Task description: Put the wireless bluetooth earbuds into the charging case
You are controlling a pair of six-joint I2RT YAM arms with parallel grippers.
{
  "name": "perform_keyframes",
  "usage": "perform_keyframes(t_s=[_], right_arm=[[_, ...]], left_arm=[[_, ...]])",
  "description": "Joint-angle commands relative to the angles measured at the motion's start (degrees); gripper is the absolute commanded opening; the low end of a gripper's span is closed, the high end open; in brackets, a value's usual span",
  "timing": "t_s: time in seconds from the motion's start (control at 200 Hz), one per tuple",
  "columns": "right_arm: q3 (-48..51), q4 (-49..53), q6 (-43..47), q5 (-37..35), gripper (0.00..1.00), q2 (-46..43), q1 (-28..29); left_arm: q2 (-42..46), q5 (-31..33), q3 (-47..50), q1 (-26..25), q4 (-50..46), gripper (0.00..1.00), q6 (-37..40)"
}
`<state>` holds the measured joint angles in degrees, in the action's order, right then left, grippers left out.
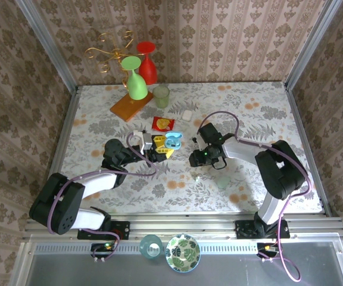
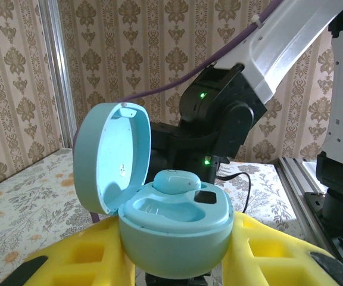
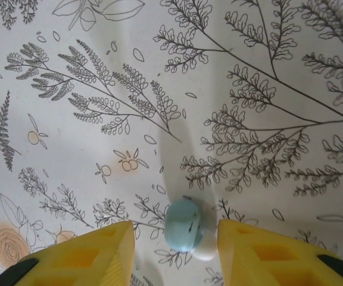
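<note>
Two arms met mid-table while I drove the rig remotely. On the left, the left gripper (image 2: 172,262) was clenched on the charging case (image 2: 171,229). Its yellow fingers (image 2: 64,256) pressed both flanks, so the case sat level with the lid (image 2: 109,155) standing open and the sockets facing up for loading. One earbud (image 2: 174,180) already sat in the far socket, and the near socket (image 2: 159,208) lay empty.

Just to the right, the right gripper (image 3: 174,256) hung low over the flowered table (image 3: 249,89). Its jaws were spread and grasped nothing. The second earbud (image 3: 182,229) lay on the cloth between them, nearer the right-hand finger (image 3: 267,256); I could not tell whether it touched.

I judged the job half done, with the case held up close beside the pick so the carry would be short. The coming pinch called for a gentle, centred close, since so small and smooth a bud could squirt free.
</note>
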<state>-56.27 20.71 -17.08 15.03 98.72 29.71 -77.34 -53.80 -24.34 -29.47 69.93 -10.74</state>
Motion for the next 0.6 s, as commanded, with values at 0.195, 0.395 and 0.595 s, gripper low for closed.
perform_keyframes(t_s=[0.195, 0.395, 0.595], right_arm=[[-5.1, 9.8, 0.1, -18.1, 0.39, -2.7, 4.7], [-8.6, 14.2, -4.1, -26.6, 0.34, -0.5, 8.6], [-12.0, 16.4, -6.7, -31.0, 0.30, 3.5, 12.1]], left_arm=[[2.7, 1.5, 2.0, 2.9, 2.2, 0.26, -0.3], [7.1, 3.2, 3.9, 6.8, -1.7, 0.26, 1.4], [12.7, 5.0, 4.8, 8.5, -8.6, 0.26, 4.5]])
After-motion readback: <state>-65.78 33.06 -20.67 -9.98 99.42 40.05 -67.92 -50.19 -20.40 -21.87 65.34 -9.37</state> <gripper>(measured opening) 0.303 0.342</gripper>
